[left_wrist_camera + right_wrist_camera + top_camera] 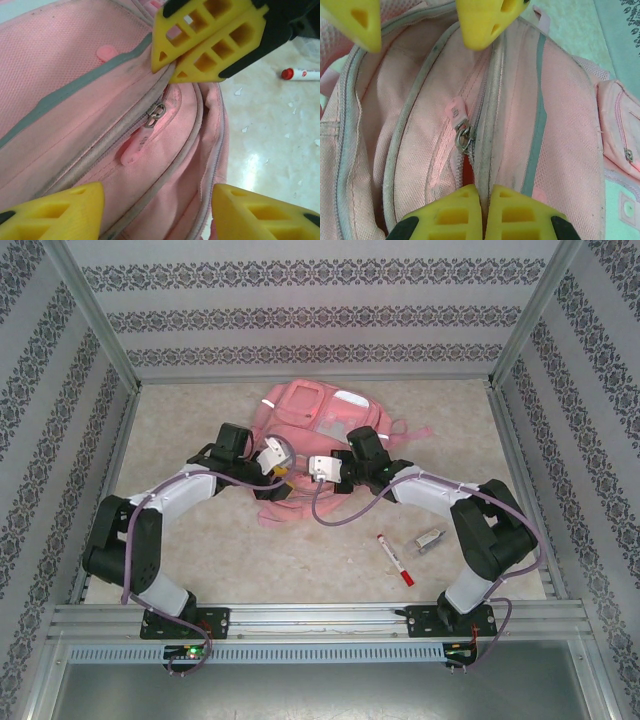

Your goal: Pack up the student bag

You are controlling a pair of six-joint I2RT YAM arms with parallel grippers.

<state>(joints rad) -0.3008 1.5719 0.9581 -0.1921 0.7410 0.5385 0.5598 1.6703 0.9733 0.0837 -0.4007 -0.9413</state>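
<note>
You have one bag (312, 408) lying mid-table toward the far side, with two grippers over its zip (462, 135). Your left gripper (158, 192) has its jaws apart, straddling the fabric. Your right gripper (483, 190) has its jaws pressed together at the zip seam, and you can't tell if they pinch cloth. One red marker (395, 560) and one small grey item (430, 540) lie near each other on the table (220, 550), right of the bag.

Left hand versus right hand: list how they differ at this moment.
The left hand has its jaws apart; the right hand has them shut together. The left hand straddles the zip seam of the student bag; the right hand closes right on that seam, near the zip pull. Both are yellow and face each other over the bag.
</note>
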